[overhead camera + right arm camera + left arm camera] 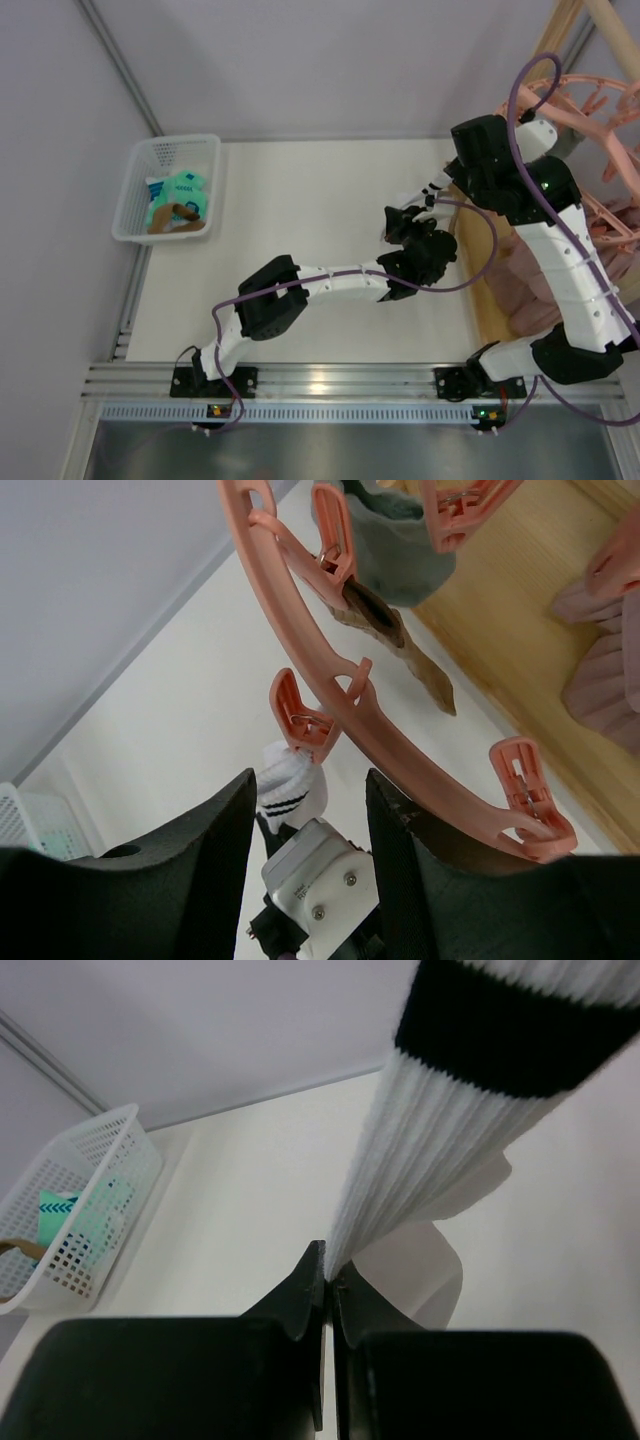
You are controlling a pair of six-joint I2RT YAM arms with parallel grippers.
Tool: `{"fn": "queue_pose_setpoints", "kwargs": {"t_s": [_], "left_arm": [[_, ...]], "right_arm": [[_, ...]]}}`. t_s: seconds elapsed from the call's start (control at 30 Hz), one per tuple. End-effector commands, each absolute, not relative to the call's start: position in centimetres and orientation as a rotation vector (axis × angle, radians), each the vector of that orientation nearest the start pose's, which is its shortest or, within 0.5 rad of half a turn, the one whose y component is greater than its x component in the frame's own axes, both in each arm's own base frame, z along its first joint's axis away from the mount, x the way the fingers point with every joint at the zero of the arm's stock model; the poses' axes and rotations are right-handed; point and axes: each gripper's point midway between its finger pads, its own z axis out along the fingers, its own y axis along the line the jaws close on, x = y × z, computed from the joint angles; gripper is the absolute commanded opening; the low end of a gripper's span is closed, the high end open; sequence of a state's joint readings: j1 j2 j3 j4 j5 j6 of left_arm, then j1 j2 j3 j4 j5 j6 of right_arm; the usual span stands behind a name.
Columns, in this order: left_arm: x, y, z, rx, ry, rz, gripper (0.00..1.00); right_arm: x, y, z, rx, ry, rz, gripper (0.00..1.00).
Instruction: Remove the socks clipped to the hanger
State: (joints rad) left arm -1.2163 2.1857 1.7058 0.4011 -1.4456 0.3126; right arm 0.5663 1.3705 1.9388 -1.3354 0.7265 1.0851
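**Q:** Entry one. Which sock are you on?

**A:** You are on the white ribbed sock with black cuff stripes (440,1130). It hangs under the desk-side rim of the large salmon-pink plastic round hanger (420,770). Its top sits at the mouth of a salmon-pink plastic clip (295,715). The fabric runs stretched from there down to your left claw (328,1275), whose fingers are pressed together on the sock's lower edge.

**Q:** Other socks on the ring?

**A:** Your right wrist view shows two. A clipped brown sock (400,645) hangs from another clip further along the rim. A grey-green sock (385,540) hangs beyond it, partly cut off at the top.

**Q:** And the other claw?

**A:** Your right claw (307,780) is spread, with nothing between its fingers, and is raised just beside the rim. The striped sock and its clip show through the gap.

**Q:** Items off the hanger?

**A:** One white plastic mesh basket (135,190) sits at the far left of the pale desk (320,200), well apart from both claws. It holds mint-green socks with white and blue patches (182,190) and a loose brown sock (172,215) lying against them.

**Q:** Surroundings?

**A:** A light wooden frame (575,30) stands at the desk's right edge, beside the hanger. Pale pink fabric (600,670) lies below it.
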Motion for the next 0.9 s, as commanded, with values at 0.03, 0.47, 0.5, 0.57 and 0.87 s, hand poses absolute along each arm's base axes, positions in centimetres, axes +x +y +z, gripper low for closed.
{"fn": "queue_pose_setpoints", "kwargs": {"t_s": [0.03,0.47,0.5,0.57,0.87], "left_arm": [[33.4,-37.4,21.8,0.012,1.603,0.624,0.0],[33.1,-37.8,21.5,0.033,1.603,0.62,0.0],[33.2,-37.8,21.5,0.033,1.603,0.62,0.0],[33.2,-37.8,21.4,0.036,1.603,0.618,0.0],[33.2,-37.5,21.5,0.033,1.603,0.613,0.0]], "right_arm": [[29.4,6.3,38.6,0.903,1.898,0.003,0.46],[29.4,4.2,38.5,0.956,1.825,-0.137,0.46],[29.3,4.2,38.4,0.952,1.825,-0.145,0.46],[29.2,4.0,38.1,0.949,1.83,-0.154,0.46],[29.2,3.1,38.0,0.952,1.803,-0.216,0.47]]}}
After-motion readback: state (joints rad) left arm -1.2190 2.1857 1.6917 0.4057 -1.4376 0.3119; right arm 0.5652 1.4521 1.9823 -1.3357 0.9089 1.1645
